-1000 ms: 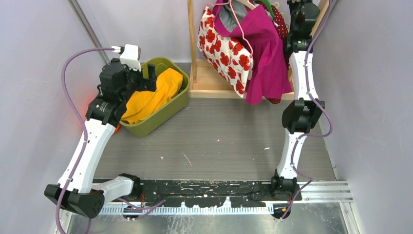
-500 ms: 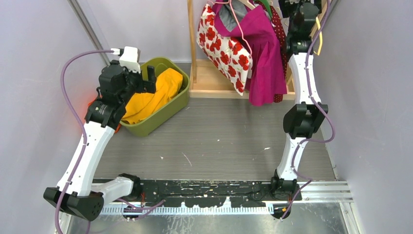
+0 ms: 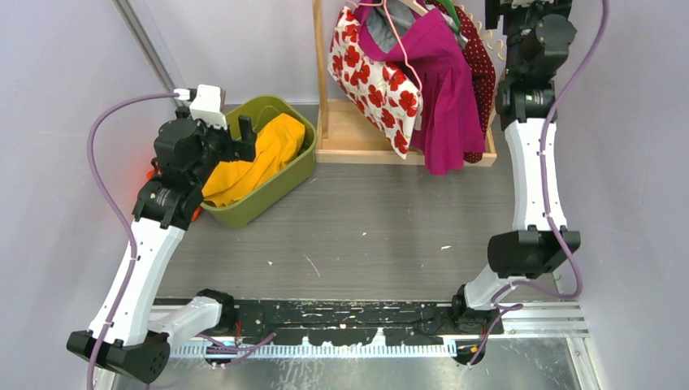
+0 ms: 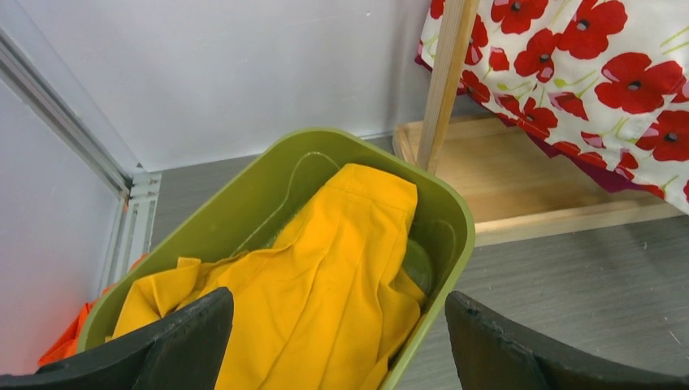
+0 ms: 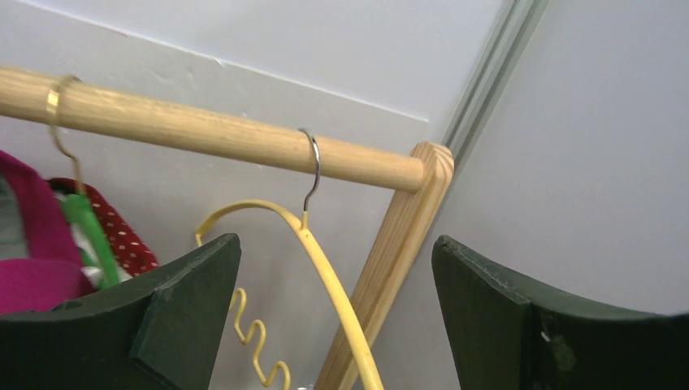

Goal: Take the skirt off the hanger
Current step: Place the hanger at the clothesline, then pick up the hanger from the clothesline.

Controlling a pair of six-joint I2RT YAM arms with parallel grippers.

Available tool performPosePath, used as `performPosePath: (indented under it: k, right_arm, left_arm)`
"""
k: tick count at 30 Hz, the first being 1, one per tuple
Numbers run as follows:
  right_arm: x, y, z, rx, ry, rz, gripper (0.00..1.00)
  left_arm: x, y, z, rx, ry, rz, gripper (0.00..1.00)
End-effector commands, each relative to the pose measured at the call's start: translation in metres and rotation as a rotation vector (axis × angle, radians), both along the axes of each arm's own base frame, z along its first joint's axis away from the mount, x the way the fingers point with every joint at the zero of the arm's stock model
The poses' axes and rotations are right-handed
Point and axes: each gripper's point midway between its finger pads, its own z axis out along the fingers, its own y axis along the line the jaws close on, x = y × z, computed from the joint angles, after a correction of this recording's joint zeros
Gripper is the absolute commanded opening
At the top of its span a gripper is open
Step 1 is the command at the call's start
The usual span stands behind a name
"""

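Note:
The yellow skirt [image 3: 260, 154] lies crumpled in the green bin [image 3: 280, 193], clear of any hanger; it fills the lower middle of the left wrist view [image 4: 325, 284]. My left gripper [image 4: 339, 295] hovers open just above it, holding nothing. The bare yellow hanger [image 5: 325, 260] hangs by its metal hook from the wooden rod [image 5: 203, 130] near the rod's right end. My right gripper [image 5: 335, 240] is raised to the rod and stands open, with the hanger's arm passing between its fingers without touching them.
A poppy-print garment [image 3: 374, 81], a magenta one [image 3: 443, 89] and a red polka-dot one [image 3: 481, 73] hang on the rack. Its wooden base [image 3: 357, 145] and right post [image 5: 398, 268] stand at the back. Orange cloth [image 4: 61, 349] lies to the left of the bin.
My right gripper has opened and let go of the yellow hanger, which now hangs on the rod. The right arm has swung right. The left arm has shifted slightly left.

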Motion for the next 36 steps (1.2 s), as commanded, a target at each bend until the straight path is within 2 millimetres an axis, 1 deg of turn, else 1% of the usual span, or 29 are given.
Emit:
performPosePath:
  k: [1, 3, 6, 8, 10, 12, 16, 18, 19, 20, 22, 25, 32, 36]
  right_arm:
    - [-0.037, 0.033, 0.030, 0.030, -0.063, 0.183, 0.92]
    - [-0.041, 0.046, 0.028, 0.041, -0.025, 0.257, 0.91]
    - [-0.037, 0.064, 0.022, 0.053, 0.023, 0.358, 0.89]
    - [-0.033, 0.070, 0.021, 0.079, 0.035, 0.398, 0.83]
    - [-0.030, 0.077, 0.020, 0.102, 0.043, 0.443, 0.73]
    - [-0.025, 0.083, 0.019, 0.124, 0.043, 0.483, 0.66]
    - [-0.007, 0.093, 0.011, 0.177, 0.064, 0.547, 0.66]
    - [0.005, 0.098, 0.006, 0.199, 0.082, 0.582, 0.65]
    - [0.015, 0.102, -0.002, 0.210, 0.102, 0.605, 0.64]
    - [0.020, 0.106, -0.006, 0.221, 0.112, 0.629, 0.64]
    - [0.030, 0.111, -0.008, 0.243, 0.120, 0.664, 0.63]
    - [0.044, 0.112, -0.015, 0.272, 0.118, 0.674, 0.62]
    - [0.061, 0.113, -0.029, 0.298, 0.132, 0.686, 0.61]
    - [0.066, 0.115, -0.035, 0.303, 0.145, 0.697, 0.60]
  left_arm:
    - [-0.010, -0.003, 0.017, -0.051, -0.061, -0.017, 0.99]
    - [-0.012, -0.002, 0.016, -0.059, -0.060, -0.013, 0.99]
    - [-0.014, -0.004, 0.018, -0.070, -0.066, -0.023, 0.99]
    - [-0.015, -0.005, 0.020, -0.074, -0.069, -0.029, 0.99]
    - [-0.016, -0.004, 0.022, -0.075, -0.078, -0.029, 0.99]
    - [-0.017, -0.004, 0.025, -0.074, -0.085, -0.030, 0.99]
    - [-0.018, -0.003, 0.028, -0.067, -0.096, -0.032, 0.99]
    - [-0.019, -0.003, 0.030, -0.066, -0.100, -0.034, 0.99]
    - [-0.019, -0.003, 0.030, -0.064, -0.103, -0.034, 0.99]
    - [-0.019, -0.003, 0.030, -0.062, -0.103, -0.032, 0.99]
    - [-0.017, -0.001, 0.029, -0.053, -0.103, -0.023, 0.99]
    - [-0.016, 0.001, 0.028, -0.038, -0.099, -0.014, 0.99]
    - [-0.010, 0.003, 0.021, -0.018, -0.088, 0.001, 0.99]
    - [-0.004, 0.000, 0.017, -0.014, -0.073, -0.006, 0.99]
